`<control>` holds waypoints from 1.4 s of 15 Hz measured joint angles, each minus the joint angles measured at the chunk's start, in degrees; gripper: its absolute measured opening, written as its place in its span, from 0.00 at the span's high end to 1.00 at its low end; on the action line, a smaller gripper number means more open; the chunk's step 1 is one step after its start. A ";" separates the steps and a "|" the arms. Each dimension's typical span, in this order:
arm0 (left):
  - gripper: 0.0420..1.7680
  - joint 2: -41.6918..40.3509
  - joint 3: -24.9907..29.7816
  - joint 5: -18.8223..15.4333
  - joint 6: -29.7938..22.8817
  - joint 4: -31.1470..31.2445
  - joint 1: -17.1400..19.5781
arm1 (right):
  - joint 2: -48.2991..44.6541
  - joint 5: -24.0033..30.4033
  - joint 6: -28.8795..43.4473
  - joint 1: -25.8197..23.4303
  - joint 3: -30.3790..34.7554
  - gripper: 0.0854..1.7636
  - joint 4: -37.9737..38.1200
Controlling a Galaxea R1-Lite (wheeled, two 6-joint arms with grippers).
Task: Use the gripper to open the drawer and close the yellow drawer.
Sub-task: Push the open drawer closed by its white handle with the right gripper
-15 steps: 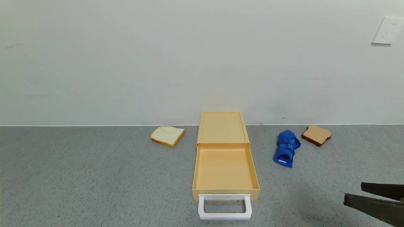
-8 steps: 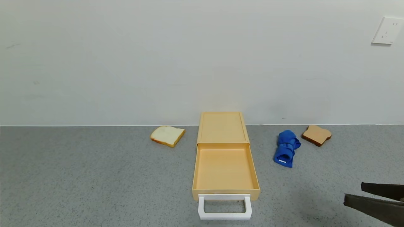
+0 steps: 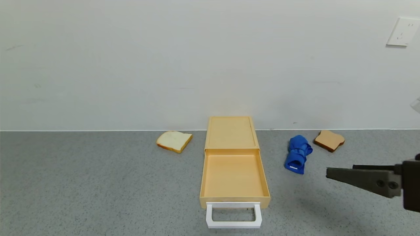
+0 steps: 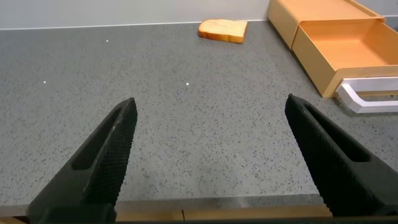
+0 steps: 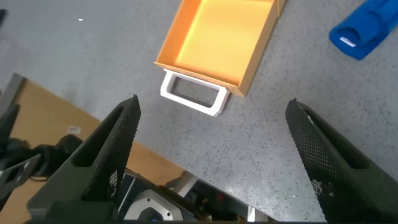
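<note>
Head view: the drawer (image 3: 234,173) sits in the middle of the grey table (image 3: 82,183), its tray pulled fully out of the yellow box toward the robot, with the white loop handle (image 3: 233,215) at the near end. The tray is empty. A pale bread slice (image 3: 174,141) lies to the drawer's left, a rolled blue cloth (image 3: 298,154) and a darker bread slice (image 3: 329,140) to its right, all well apart from it. What has changed over the last second is the right gripper (image 3: 331,173): it was low at the right edge of the picture and now reaches further in and higher, level with the tray's middle but still well apart from it, to the right. The drawer has not moved. This suggests the opening is done and the arm is repositioning for the closing push.

Left wrist view: the left gripper (image 4: 211,155) hovers over bare table with its jaws spread wide and nothing between them. The drawer and its handle show far off to one side, with the pale bread slice beyond. This arm looks parked.

Right wrist view: the right gripper's jaws stand wide apart and empty, high above the table edge. The open tray, its handle and the blue cloth lie below and ahead, so the gripper has yet to come down to the drawer front.
</note>
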 joint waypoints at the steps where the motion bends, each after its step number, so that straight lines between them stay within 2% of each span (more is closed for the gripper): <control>1: 0.03 0.00 0.00 0.02 -0.02 0.00 0.00 | 2.67 -0.90 0.60 0.23 -2.12 0.03 1.97; 5: 0.03 0.00 0.00 0.00 -0.02 0.00 -0.02 | 14.77 -3.24 5.29 1.35 -12.57 0.03 12.26; 9: 0.03 0.00 0.00 0.02 0.00 0.00 0.00 | 26.27 -4.30 7.94 3.50 -20.59 0.03 19.18; 15: 0.03 0.00 0.00 0.00 0.00 0.00 0.02 | 40.08 -9.56 12.73 10.81 -29.57 0.03 26.08; 21: 0.03 -0.01 0.00 0.00 -0.02 0.00 0.02 | 48.96 -10.96 16.36 13.40 -34.34 0.03 28.39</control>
